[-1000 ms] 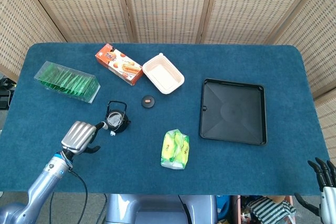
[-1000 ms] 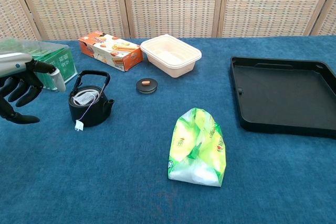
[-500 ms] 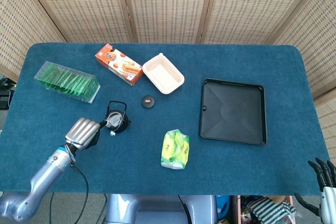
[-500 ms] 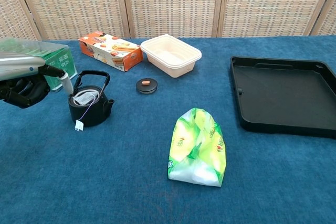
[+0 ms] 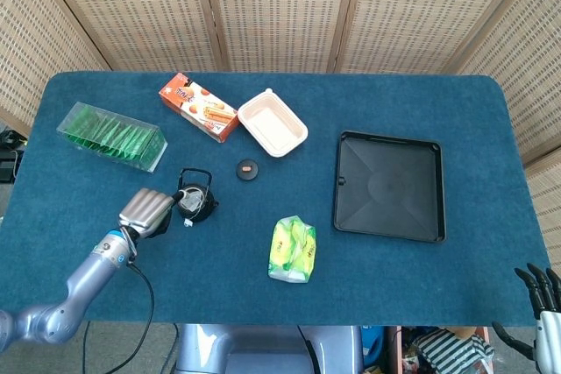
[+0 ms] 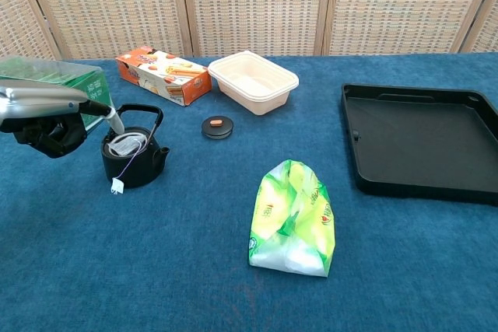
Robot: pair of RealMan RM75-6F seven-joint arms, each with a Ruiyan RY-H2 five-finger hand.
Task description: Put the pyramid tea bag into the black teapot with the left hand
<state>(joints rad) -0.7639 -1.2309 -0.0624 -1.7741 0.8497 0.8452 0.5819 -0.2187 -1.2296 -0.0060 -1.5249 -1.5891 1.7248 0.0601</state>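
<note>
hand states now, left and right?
Left hand: fingers curled in, holding nothing, one finger pointing into the black teapot.
Right hand: the white back of the hand and the fingers show at the frame's corner, apart, holding nothing.

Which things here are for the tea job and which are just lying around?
For the job: the teapot, the tea bag already inside it, and the left hand next to it.

Just lying around: snack box, white tub, lid, black tray, green packet, clear box.
</note>
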